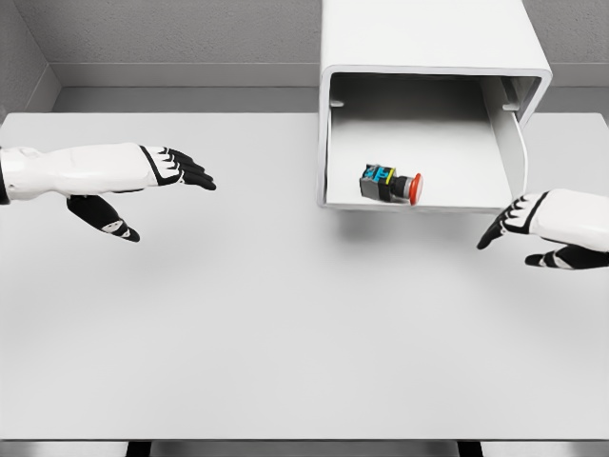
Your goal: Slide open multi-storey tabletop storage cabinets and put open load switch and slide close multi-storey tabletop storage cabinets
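A white tabletop storage cabinet stands at the back of the table, right of the middle, with its drawer slid out toward me. Inside the drawer lies the load switch, a small black block with blue and green parts and a red button facing right. My right hand hovers just off the drawer's front right corner, fingers relaxed, holding nothing. My left hand floats over the table far to the left, fingers stretched out and empty.
The white table spreads under both hands, its front edge near the bottom of the view. A grey wall runs behind the cabinet.
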Motion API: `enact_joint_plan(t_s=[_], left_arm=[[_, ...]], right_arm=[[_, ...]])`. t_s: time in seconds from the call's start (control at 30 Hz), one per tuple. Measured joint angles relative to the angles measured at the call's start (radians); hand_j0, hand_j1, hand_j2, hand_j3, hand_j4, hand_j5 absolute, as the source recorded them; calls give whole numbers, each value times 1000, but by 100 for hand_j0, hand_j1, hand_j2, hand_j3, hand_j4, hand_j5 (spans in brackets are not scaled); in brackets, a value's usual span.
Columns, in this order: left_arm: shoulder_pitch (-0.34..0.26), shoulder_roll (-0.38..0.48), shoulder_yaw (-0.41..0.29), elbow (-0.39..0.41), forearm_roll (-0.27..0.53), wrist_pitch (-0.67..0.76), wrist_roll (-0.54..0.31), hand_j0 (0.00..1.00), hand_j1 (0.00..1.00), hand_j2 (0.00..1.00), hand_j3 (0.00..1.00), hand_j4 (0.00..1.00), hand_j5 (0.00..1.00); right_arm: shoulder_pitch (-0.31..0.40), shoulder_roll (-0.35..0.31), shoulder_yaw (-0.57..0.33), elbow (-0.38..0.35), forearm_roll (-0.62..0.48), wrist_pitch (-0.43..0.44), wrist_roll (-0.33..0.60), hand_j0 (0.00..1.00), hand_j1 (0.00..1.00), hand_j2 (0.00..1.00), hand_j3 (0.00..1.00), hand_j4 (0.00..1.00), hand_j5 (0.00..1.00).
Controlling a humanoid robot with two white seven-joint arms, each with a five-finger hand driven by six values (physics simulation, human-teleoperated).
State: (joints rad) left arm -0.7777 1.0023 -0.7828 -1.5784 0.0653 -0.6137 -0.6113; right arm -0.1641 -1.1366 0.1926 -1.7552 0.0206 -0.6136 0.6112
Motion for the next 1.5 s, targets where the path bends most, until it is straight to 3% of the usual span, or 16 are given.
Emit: enact_joint_plan(t_s=[0.87, 1.17, 1.5], left_arm=[[0, 2, 1, -2, 0, 0, 0, 100, 100, 100, 100, 100, 100], [0, 2, 1, -2, -3, 0, 0, 100, 100, 100, 100, 100, 100], [0, 2, 1, 0, -3, 0, 0, 100, 100, 100, 100, 100, 100]], right_arm=[[-262, 107, 207, 62, 68, 0, 0, 72, 72, 72, 72, 72, 72], [-382, 152, 302, 108, 84, 1, 0, 72, 72, 72, 72, 72, 72], [-433, 195, 378, 169, 96, 3, -2, 75, 75, 75, 75, 75, 75]])
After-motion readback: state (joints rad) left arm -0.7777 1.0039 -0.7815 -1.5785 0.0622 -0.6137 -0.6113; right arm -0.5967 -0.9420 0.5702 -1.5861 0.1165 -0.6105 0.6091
